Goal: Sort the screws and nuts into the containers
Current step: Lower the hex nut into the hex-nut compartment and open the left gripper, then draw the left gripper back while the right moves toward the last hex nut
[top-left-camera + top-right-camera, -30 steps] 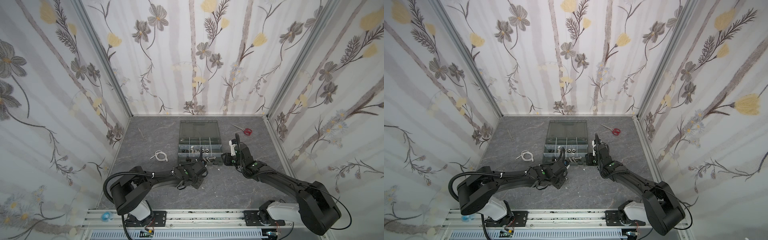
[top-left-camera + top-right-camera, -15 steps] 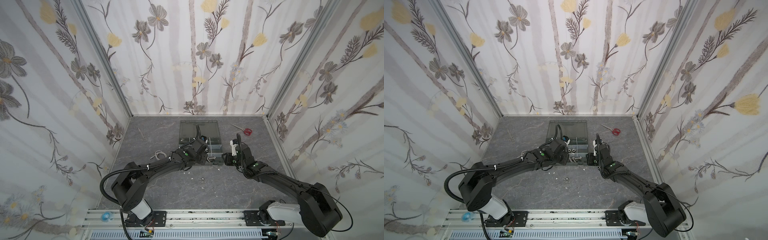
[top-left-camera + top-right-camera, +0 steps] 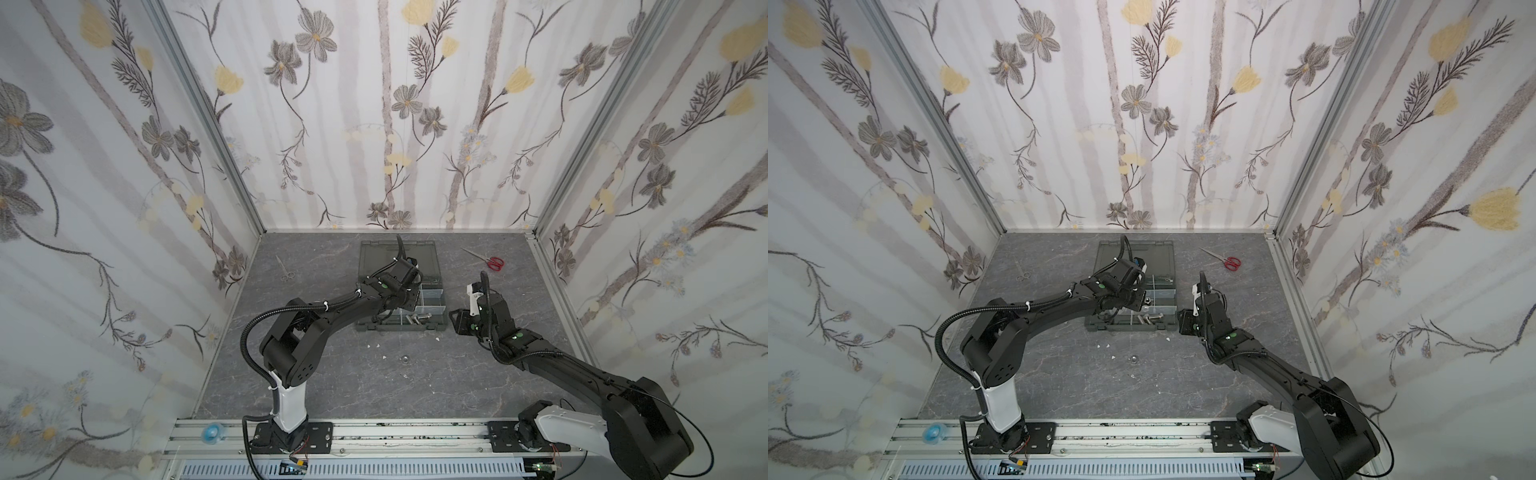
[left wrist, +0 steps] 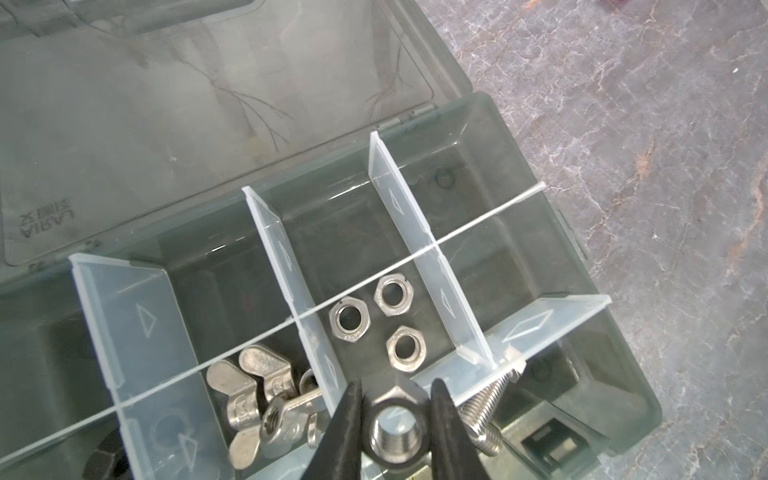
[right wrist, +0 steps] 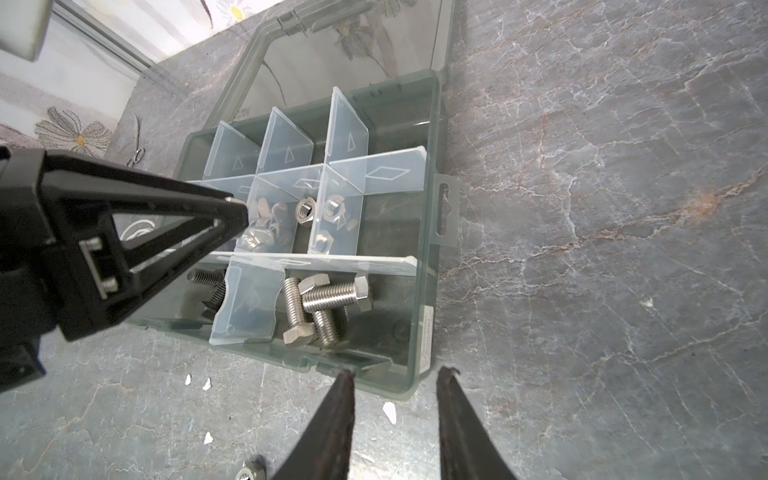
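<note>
Sorting nearly done. Left gripper (image 4: pixel 397 384) pinches one hex nut (image 4: pixel 397 428) above the case (image 5: pixel 428 291), over the compartment already holding three nuts (image 4: pixel 352 320). At least three silver bolts (image 5: pixel 328 299) lie in the front compartment. Right gripper (image 5: pixel 397 374) stands parted and empty. One loose nut (image 3: pixel 404 358) remains on the table (image 3: pixel 332 374).

Your grey marbled counter (image 3: pixel 332 386) carries the open organizer case (image 3: pixel 399 328) toward its back middle. Red-handled scissors (image 3: pixel 492 262) lie right of it and small silver scissors (image 3: pixel 286 272) well to its left. One loose nut (image 3: pixel 404 358) and white flecks (image 3: pixel 378 345) lie in front.
</note>
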### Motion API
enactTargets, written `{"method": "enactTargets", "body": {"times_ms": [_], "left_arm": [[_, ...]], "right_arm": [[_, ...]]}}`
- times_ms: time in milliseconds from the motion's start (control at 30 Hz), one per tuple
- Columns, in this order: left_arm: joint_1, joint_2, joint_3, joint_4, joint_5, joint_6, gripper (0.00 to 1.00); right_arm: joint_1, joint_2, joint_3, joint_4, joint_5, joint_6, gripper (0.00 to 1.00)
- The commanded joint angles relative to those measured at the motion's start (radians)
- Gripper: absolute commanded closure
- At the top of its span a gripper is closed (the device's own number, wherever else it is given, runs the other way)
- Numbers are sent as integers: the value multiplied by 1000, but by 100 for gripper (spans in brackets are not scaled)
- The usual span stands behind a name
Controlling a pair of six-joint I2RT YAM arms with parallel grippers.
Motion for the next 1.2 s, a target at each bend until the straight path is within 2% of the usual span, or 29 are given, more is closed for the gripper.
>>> {"method": "enactTargets", "body": {"times_ms": [0, 167, 467, 1167], "left_arm": [[7, 19, 23, 11, 7, 2, 80], [6, 42, 33, 11, 21, -7, 78], [7, 16, 14, 11, -5, -12, 62], [7, -119, -74, 12, -6, -74, 61]], "right_arm": [[-1, -4, -2, 51, 10, 11, 65], [-1, -8, -8, 50, 10, 11, 65], [-7, -12, -13, 50, 12, 9, 65], [-12, -4, -20, 59, -4, 7, 65]]}}
